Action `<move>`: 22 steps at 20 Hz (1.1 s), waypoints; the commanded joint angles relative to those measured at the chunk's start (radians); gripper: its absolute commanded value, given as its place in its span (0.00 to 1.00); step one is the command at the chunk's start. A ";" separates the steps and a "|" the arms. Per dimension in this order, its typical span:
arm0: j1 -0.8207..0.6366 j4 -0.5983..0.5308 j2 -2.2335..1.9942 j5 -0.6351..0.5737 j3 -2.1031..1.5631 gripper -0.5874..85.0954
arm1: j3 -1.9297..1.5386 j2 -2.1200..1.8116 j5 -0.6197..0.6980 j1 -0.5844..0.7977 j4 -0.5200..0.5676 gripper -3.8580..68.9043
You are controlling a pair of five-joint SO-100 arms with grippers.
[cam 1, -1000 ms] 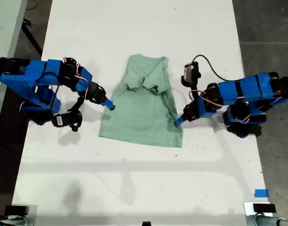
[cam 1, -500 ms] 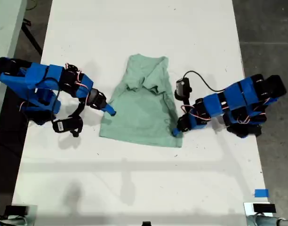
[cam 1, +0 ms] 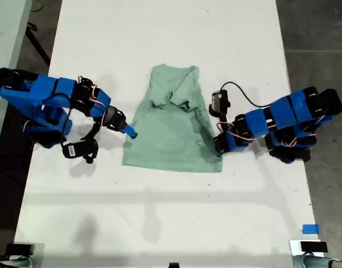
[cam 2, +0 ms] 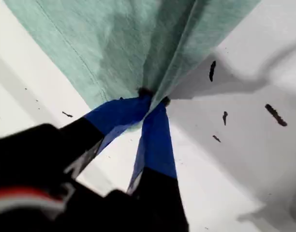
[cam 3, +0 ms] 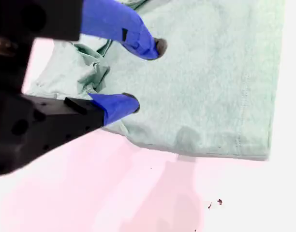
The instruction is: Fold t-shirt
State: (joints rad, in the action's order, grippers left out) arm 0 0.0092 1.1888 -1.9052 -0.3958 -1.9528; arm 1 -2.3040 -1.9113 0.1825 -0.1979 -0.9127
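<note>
The pale mint-green t-shirt (cam 1: 171, 128) lies on the white table (cam 1: 160, 212), partly folded, with bunched cloth near its far end. My first gripper (cam 1: 218, 148) is at the shirt's lower corner on the exterior view's right. The first wrist view shows that gripper (cam 2: 152, 99) shut on a pinch of the t-shirt (cam 2: 128, 43), whose cloth is drawn into a ridge. My second gripper (cam 1: 132, 133) sits at the shirt's edge on the exterior view's left. In the second wrist view it (cam 3: 147, 75) is open over the t-shirt (cam 3: 211, 87), holding nothing.
Both blue arms rest on the table's sides in the exterior view. A black cable and camera module (cam 1: 217, 100) hang by the first arm. A blue tape piece (cam 1: 309, 229) lies near the front corner on the exterior view's right. Dark floor borders the table.
My first gripper came down onto the shirt's corner, closed on it and pulled it toward the exterior view's right; the hem shifted that way. My second gripper barely moved.
</note>
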 commanded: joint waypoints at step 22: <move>0.029 -0.031 -0.008 0.061 -0.023 0.27 | 1.405 0.676 0.109 0.084 -0.505 0.41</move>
State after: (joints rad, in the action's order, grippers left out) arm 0 0.0184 1.1643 -1.9037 -0.3559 -1.9773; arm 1 -1.0186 -1.1704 0.2684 -0.1181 -1.3085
